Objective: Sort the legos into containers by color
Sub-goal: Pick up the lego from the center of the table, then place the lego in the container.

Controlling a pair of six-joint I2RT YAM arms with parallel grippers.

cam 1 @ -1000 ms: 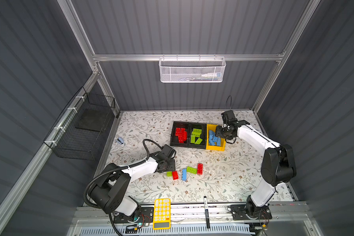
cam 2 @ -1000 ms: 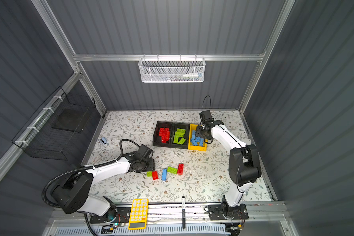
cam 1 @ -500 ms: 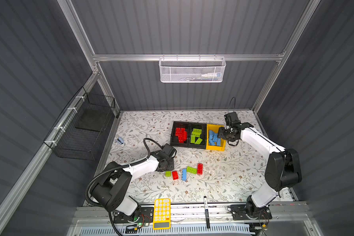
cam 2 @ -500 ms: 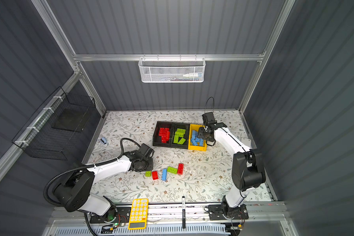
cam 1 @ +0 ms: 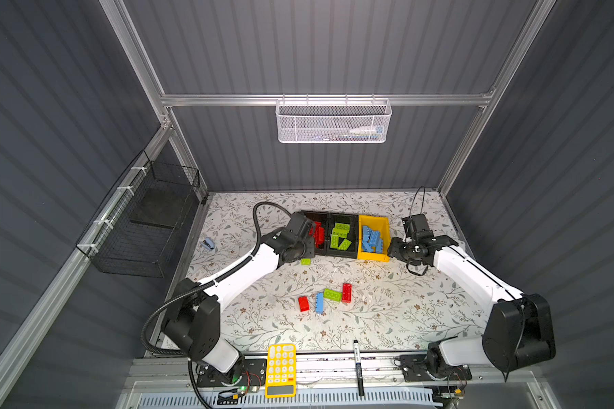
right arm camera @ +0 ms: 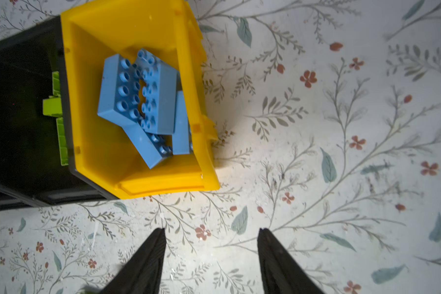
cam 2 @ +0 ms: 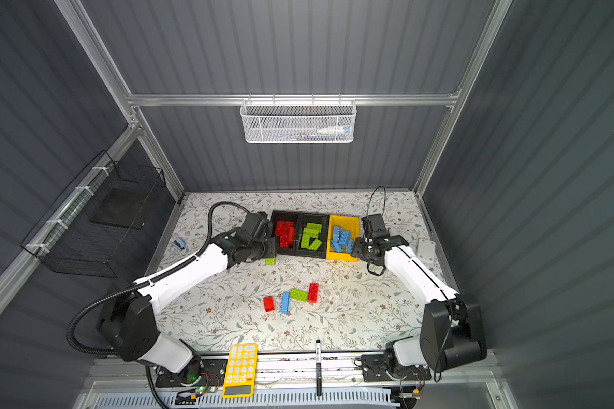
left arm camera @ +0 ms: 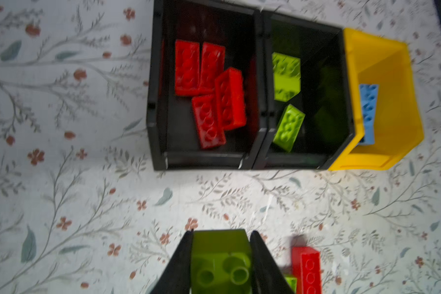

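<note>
Now, top views: left claw [cam 1: 305,259] has quit the loose bricks [cam 1: 331,294], lifting a green brick [cam 1: 305,262]; green bin [cam 1: 341,254] near, ahead and aside, so a drop looks next.
Left wrist: claw pinches brick; studs face camera, two spanning finger to finger; length cropped.
Right wrist: right claw [right arm camera: 211,230] spread, empty; yellow bin [right arm camera: 163,185] ahead.

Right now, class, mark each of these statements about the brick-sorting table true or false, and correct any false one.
1. The left gripper grips a green brick. True.
2. The right gripper holds a blue brick. False: its jaws stand open and empty.
3. The yellow bin holds blue bricks. True.
4. Only one red brick lies loose. False: two do, a shorter red brick and a longer red brick.
</note>
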